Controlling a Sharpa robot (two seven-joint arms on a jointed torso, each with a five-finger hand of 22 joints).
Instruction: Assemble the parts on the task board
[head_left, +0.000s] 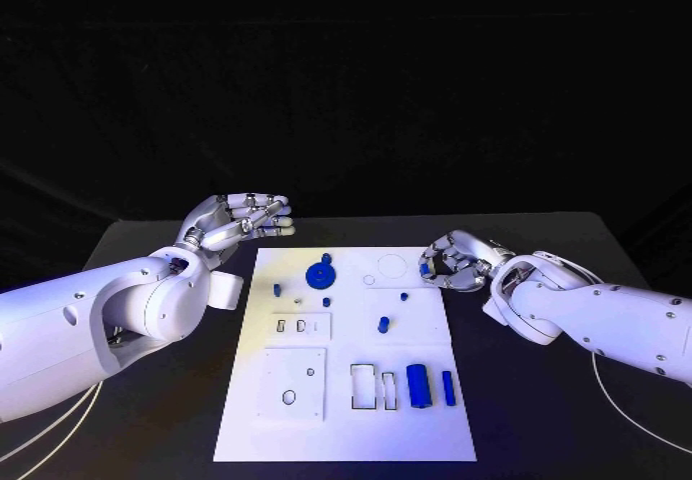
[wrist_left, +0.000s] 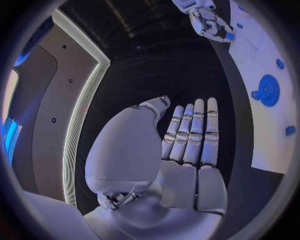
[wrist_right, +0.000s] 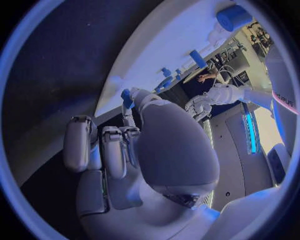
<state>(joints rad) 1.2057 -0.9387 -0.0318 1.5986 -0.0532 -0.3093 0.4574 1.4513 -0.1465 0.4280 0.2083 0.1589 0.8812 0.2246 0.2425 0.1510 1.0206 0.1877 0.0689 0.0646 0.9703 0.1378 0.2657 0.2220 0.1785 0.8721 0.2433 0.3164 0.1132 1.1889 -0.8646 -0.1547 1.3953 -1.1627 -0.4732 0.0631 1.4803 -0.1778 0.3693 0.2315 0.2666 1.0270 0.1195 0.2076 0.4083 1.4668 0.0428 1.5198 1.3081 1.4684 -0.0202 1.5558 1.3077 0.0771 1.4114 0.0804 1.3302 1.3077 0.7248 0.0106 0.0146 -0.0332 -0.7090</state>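
From the head view I see my right hand (head_left: 459, 262) curled at the task board's (head_left: 346, 420) far right edge, and a small blue part shows between its fingertips. The right wrist view confirms it: a small blue part (wrist_right: 127, 98) is pinched at the fingertips, just over the white plate. My left hand (head_left: 238, 225) hovers off the board's far left corner above the tabletop (head_left: 159, 420); the left wrist view shows its fingers (wrist_left: 194, 132) straight and side by side, holding nothing. On the board I make out a blue gear (head_left: 323, 274) near the far end, a few small blue pegs I cannot tell apart, and two blue blocks (head_left: 418, 385) toward the near right.
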